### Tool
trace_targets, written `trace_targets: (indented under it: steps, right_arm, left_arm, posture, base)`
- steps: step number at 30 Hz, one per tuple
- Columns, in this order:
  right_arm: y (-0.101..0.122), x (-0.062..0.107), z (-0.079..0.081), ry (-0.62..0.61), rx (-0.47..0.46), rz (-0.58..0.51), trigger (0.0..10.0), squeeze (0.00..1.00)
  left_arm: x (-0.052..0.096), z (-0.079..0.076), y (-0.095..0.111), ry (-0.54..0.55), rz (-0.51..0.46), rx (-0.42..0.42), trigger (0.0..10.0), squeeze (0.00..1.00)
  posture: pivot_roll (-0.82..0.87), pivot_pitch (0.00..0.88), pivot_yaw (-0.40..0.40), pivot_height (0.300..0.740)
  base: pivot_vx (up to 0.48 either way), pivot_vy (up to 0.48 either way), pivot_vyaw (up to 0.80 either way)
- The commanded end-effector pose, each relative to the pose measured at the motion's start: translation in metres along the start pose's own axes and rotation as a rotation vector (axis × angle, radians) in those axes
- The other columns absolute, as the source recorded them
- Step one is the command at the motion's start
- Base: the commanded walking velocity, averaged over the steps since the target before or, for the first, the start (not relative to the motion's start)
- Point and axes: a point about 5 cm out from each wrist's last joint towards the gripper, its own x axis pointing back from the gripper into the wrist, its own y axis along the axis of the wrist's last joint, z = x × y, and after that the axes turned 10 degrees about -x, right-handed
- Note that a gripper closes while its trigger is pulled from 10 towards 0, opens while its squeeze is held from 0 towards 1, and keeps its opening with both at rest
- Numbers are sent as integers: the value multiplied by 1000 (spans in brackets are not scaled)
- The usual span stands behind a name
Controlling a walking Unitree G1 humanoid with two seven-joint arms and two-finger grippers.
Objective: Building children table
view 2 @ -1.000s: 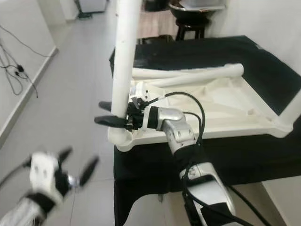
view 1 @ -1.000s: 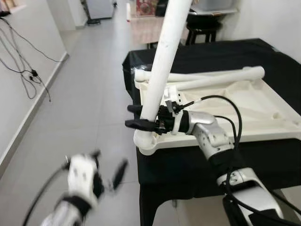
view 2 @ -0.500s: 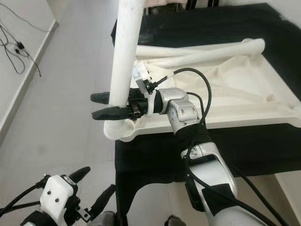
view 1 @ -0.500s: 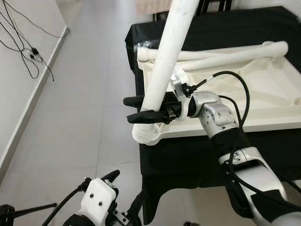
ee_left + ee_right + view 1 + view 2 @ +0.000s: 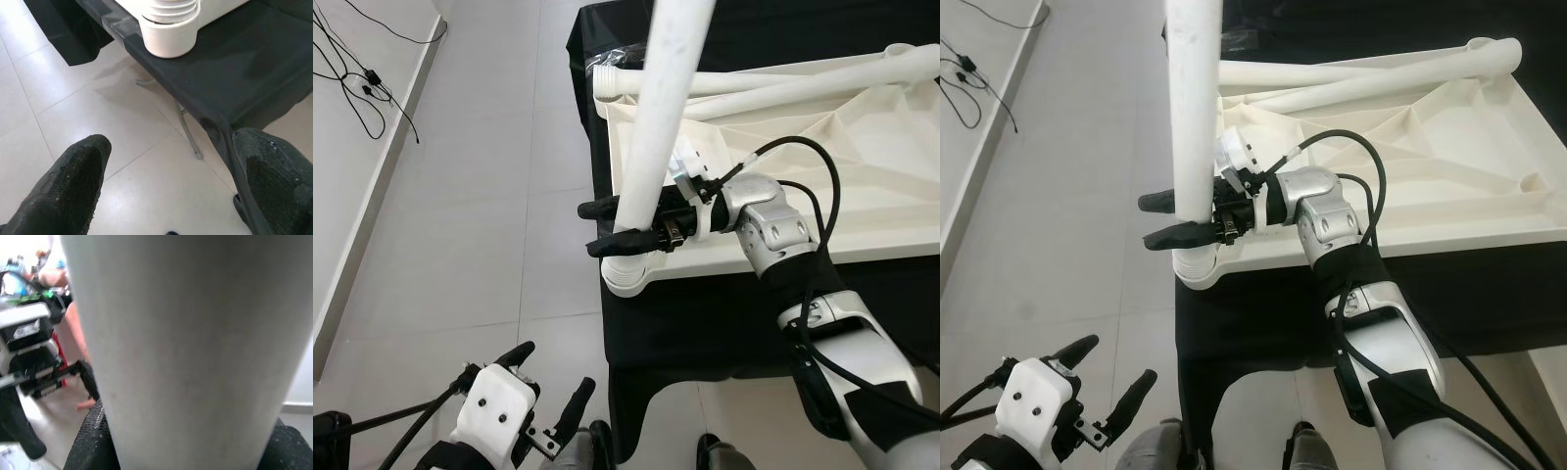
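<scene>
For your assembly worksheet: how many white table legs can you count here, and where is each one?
3. One leg stands in the corner socket, gripped by the right tool. Two more lie side by side on the upturned tabletop. Others may be out of frame.

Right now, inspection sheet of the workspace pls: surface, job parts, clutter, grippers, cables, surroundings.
Surface: black-draped table, carrying the inverted white tabletop.
Job's things: upright white leg seated in the corner socket; two more loose legs lie on the tabletop.
Clutter: nothing seen.
Grippers: right gripper clamped on the upright leg near its base; left gripper open, above table height beside the table, holding nothing.
Cables: black cable looping off the right wrist; wall wires.
Surroundings: tiled floor, white wall at left.
</scene>
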Motion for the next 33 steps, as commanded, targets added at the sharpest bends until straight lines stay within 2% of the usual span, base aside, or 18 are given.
trace_targets:
  steps: [1, 8, 10, 12, 14, 22, 30, 31, 32, 33]
  right_arm:
    - [-17, -3, 3, 37, -54, 88, 10000, 0]
    - [-22, -6, 3, 54, -77, 125, 10000, 0]
    - [-22, -14, 4, 102, -46, 218, 10000, 0]
    - [-22, -14, 4, 102, -46, 218, 10000, 0]
    - [-20, -23, 5, 170, 13, 373, 10000, 0]
    - [-18, -26, 0, 189, 75, 509, 10000, 0]
    - [-13, -31, -6, 168, 39, 483, 10000, 0]
    - [-11, -33, -11, 105, -8, 437, 10000, 0]
    - [-11, -33, -11, 105, -8, 437, 10000, 0]
    - [-12, -34, -16, 35, -56, 401, 10000, 0]
  left_arm:
    - [3, 0, -2, -1, 22, 17, 10000, 0]
    - [3, -1, 0, 3, 20, 23, 10000, 0]
    - [4, -2, 1, 5, 20, 26, 10000, 0]
    - [4, -2, 1, 5, 20, 26, 10000, 0]
    - [4, -3, 2, 4, 19, 30, 10000, 0]
    - [3, -3, 2, 3, 21, 35, 10000, 0]
    - [2, -4, 2, 6, 19, 38, 10000, 0]
    - [1, -4, 2, 7, 18, 39, 10000, 0]
    - [1, -4, 2, 7, 18, 39, 10000, 0]
    - [1, -4, 2, 7, 18, 39, 10000, 0]
  posture:
    - [117, 363, 93, 740]
    - [118, 372, 88, 740]
    - [118, 378, 84, 740]
    - [118, 378, 84, 740]
    - [115, 379, 81, 740]
    - [108, 376, 75, 740]
    - [104, 371, 72, 740]
    - [99, 365, 70, 740]
    - [99, 365, 70, 740]
    - [98, 365, 70, 740]
  base:
    - [0, 0, 0]
    - [0, 0, 0]
    - [0, 0, 0]
    - [0, 0, 0]
    - [0, 0, 0]
    - [0, 0, 0]
    - [0, 0, 0]
    - [0, 0, 0]
    - [0, 0, 0]
    - [0, 0, 0]
